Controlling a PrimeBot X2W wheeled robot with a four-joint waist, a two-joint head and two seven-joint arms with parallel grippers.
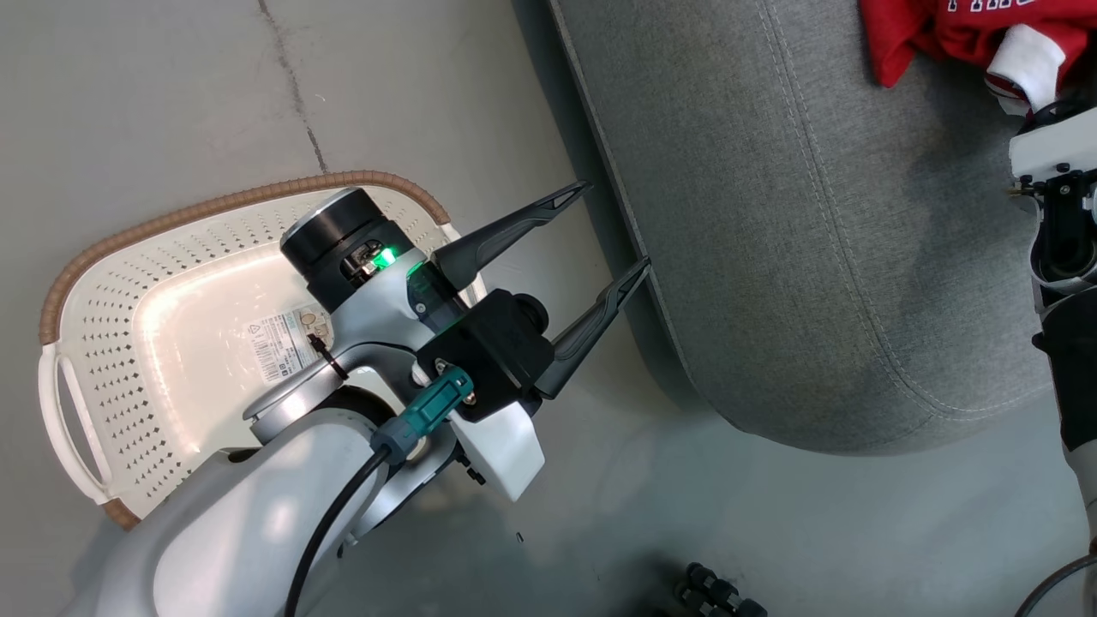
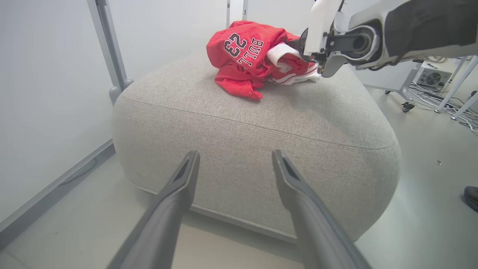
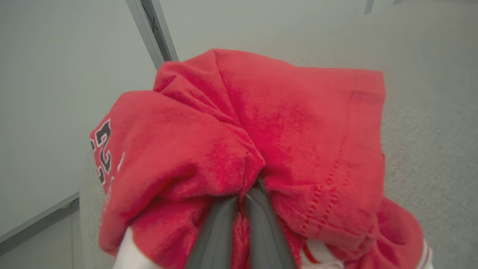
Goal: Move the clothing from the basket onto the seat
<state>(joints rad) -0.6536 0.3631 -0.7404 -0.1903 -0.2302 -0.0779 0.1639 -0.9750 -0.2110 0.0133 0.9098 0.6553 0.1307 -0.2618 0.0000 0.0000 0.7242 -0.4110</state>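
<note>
1. Left tool [image 1: 617, 223]: two long dark grey fingers tapering to slotted tips, seated in a black block mount [image 1: 488, 351].
2. White housing [image 1: 501, 450]: smooth wedge at 6 o'clock of the mount.
3. Teal connector [image 1: 428, 411]: at 8 o'clock of the mount, trailing a black cable [image 1: 330, 523].
4. Black cylindrical cap [image 1: 334, 244]: silver-rimmed, at 10 o'clock of the mount; a green lamp [image 1: 386, 255] glows beside it.
5. Forearm shell [image 1: 240, 531]: glossy pale grey.
6. Right arm casing [image 1: 1058, 171]: white with dark screws, at 3 o'clock of the head view, with a dark section beneath.
7. Right tool [image 3: 246, 190]: dark grey fingers.
</note>
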